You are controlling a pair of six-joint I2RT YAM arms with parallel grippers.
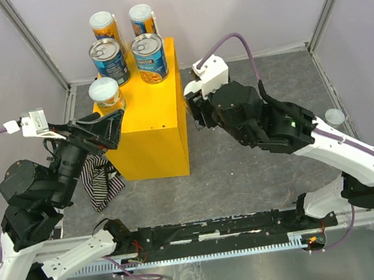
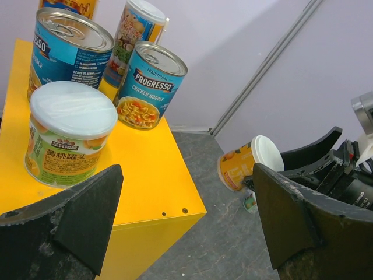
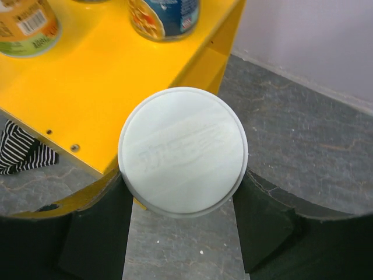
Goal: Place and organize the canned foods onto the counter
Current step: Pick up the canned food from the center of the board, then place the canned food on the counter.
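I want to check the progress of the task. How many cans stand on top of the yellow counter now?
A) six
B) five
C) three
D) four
B: five cans stand upright on the counter, while the sixth can is gripped between the fingers of the right gripper, beside the counter.

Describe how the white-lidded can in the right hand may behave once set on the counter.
The can is round and smooth-sided, so it could slip in the right hand. Its flat ends suggest it will stand steady upright on the counter; on its side it would probably roll.
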